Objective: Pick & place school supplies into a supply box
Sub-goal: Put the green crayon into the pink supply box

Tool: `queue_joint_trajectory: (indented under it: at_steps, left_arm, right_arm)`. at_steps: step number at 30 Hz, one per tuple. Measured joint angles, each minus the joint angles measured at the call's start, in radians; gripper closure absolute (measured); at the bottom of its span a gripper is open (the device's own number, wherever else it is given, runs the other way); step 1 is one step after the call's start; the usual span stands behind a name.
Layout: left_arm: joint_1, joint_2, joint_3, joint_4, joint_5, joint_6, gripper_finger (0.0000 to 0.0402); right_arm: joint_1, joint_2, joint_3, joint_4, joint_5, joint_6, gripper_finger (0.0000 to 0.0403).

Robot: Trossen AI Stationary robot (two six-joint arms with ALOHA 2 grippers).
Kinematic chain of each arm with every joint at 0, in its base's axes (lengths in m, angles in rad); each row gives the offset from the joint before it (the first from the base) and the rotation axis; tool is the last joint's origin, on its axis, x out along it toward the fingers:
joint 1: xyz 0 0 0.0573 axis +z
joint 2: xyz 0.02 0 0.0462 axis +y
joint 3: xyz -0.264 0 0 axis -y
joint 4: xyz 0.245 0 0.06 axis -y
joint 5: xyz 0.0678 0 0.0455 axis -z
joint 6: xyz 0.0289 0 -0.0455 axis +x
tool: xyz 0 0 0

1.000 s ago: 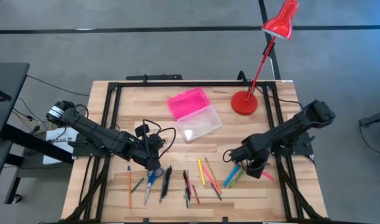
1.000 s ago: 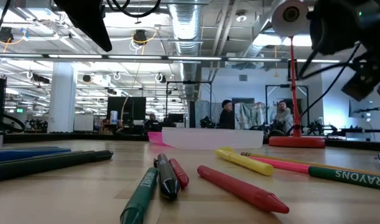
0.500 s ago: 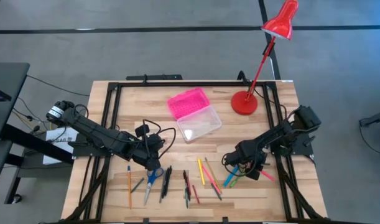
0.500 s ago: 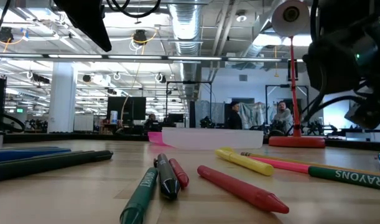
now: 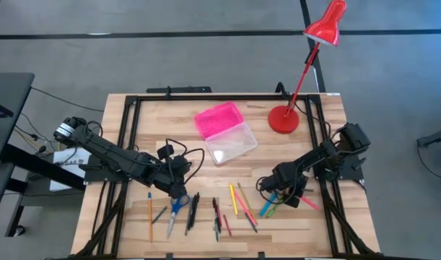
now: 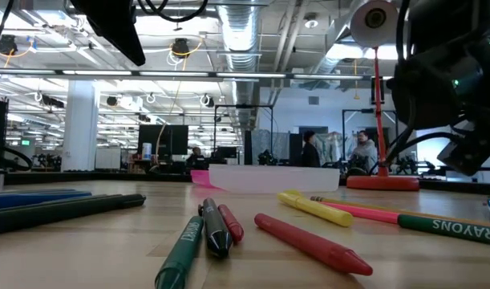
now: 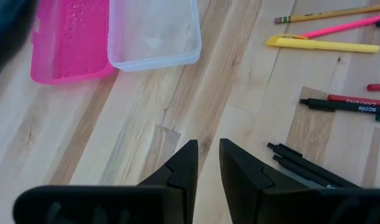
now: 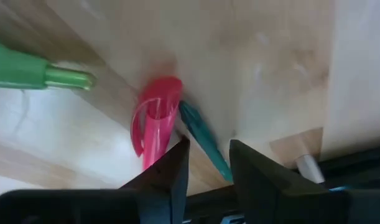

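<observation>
Right wrist view: right pincer [image 8: 205, 163] slightly parted over pink pen [image 8: 153, 124]; left wrist view: left pincer [image 7: 204, 163] narrowly parted, empty.

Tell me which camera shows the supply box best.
The high view: the supply box lies whole and open, pink lid beside clear base. The left wrist view crops it at the picture's edge; the low view sees only a far, thin side. The right wrist view misses it.

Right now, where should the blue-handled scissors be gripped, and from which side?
Probably from straight above, closing across the narrow blades just past the blue handles of the scissors. They lie flat with other things close on both sides; the handle loops look too wide.
</observation>
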State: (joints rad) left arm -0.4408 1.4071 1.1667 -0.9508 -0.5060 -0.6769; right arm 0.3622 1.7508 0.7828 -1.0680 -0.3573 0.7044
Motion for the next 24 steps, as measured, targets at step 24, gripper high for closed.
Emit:
queue_joint_trajectory:
  at_steps: [24]
  left_arm:
    - [0.0, 0.0, 0.0, 0.0, -0.004, 0.0, 0.034]
  right_arm:
    - [-0.041, 0.001, -0.01, 0.025, 0.008, 0.003, 0.0391]
